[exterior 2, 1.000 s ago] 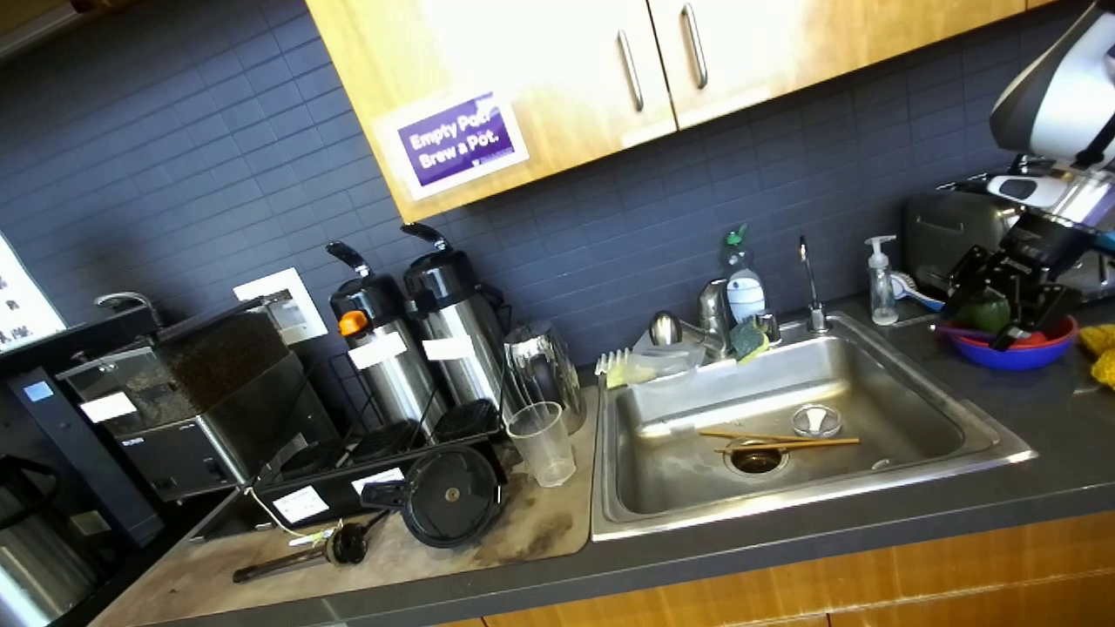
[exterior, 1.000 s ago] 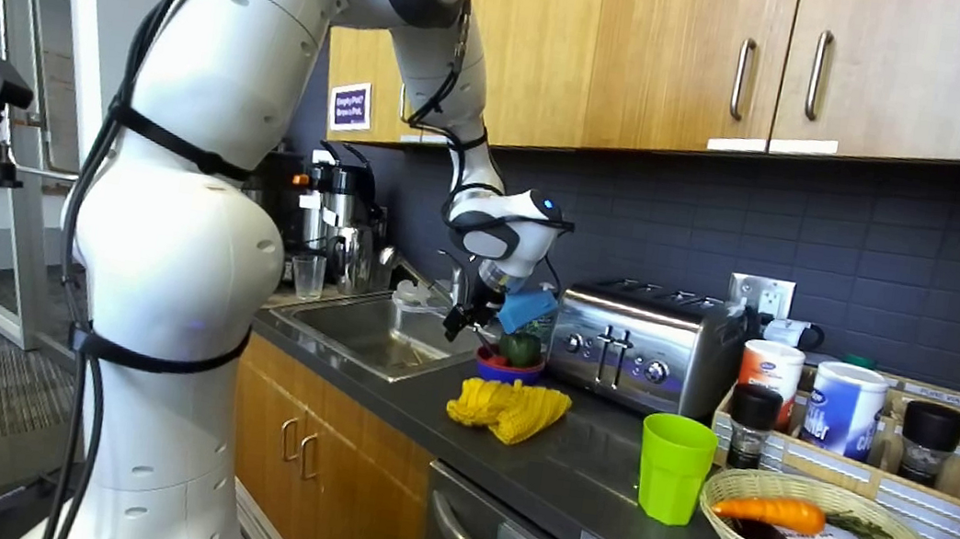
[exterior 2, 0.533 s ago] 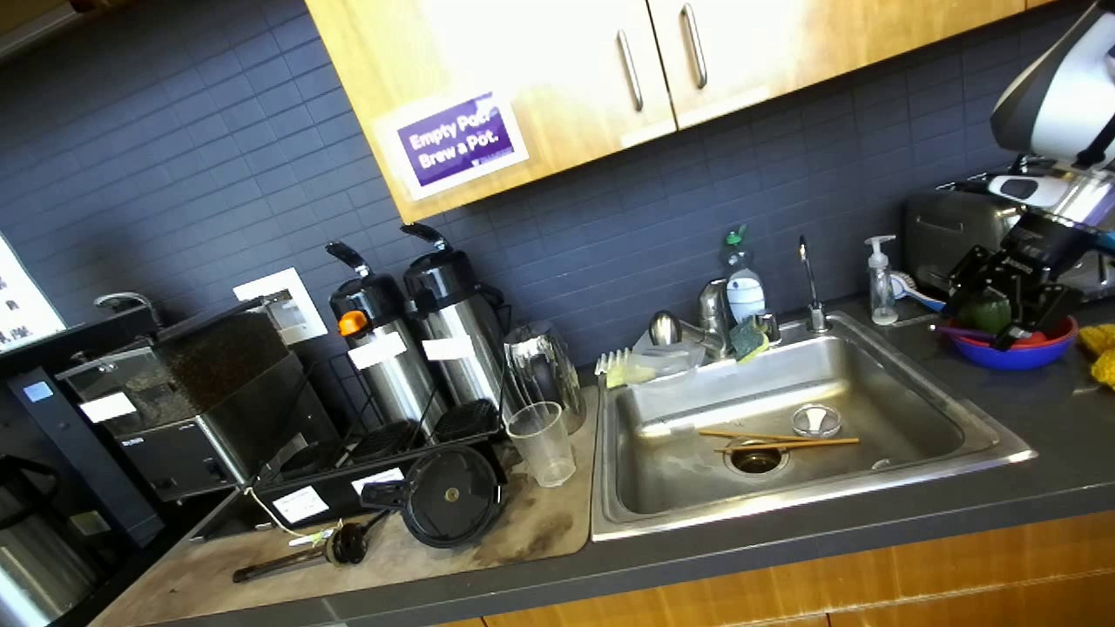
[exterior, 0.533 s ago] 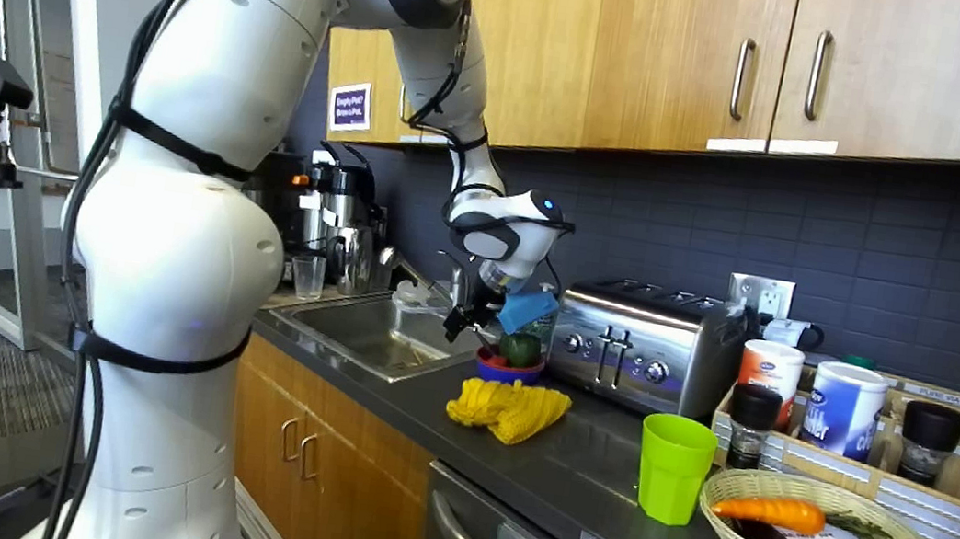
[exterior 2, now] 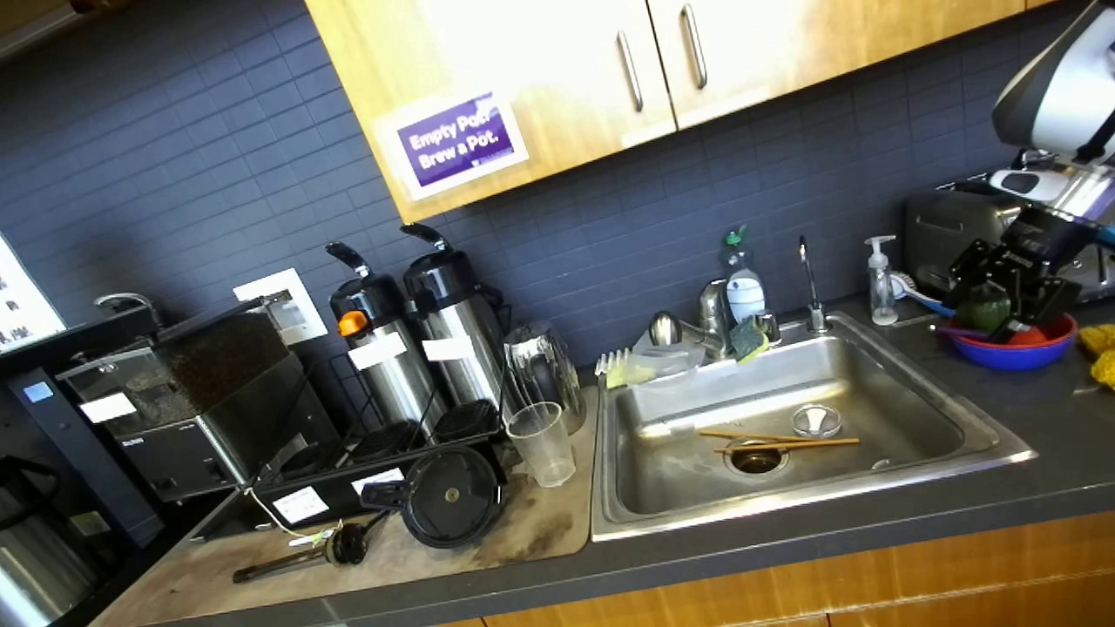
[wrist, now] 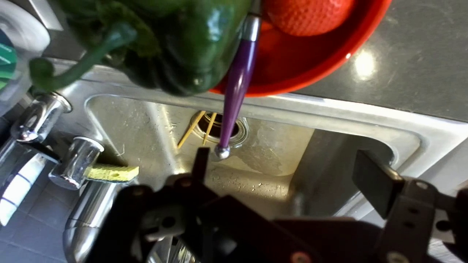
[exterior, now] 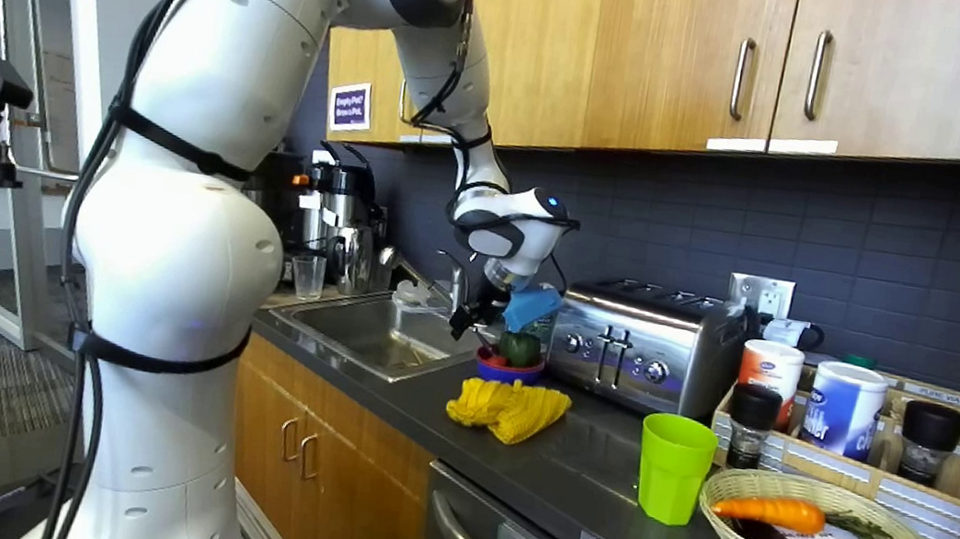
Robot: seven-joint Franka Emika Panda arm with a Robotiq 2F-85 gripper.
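Left to right in my wrist view, a pepper [wrist: 190,40], a purple handle [wrist: 239,80] and a red bowl [wrist: 296,62] lay by the sink [exterior 2: 740,392], nearer the back edge of the bench [exterior: 585,460] than the front. The handle's long axis ran from the bowl toward the sink, its knob [wrist: 222,151] just inside the leftmost finger [wrist: 200,164]; contact I could not judge. I held the gripper [wrist: 287,170] tilted, jaws wide apart, gripping nothing, below the arched arm [exterior: 235,89].
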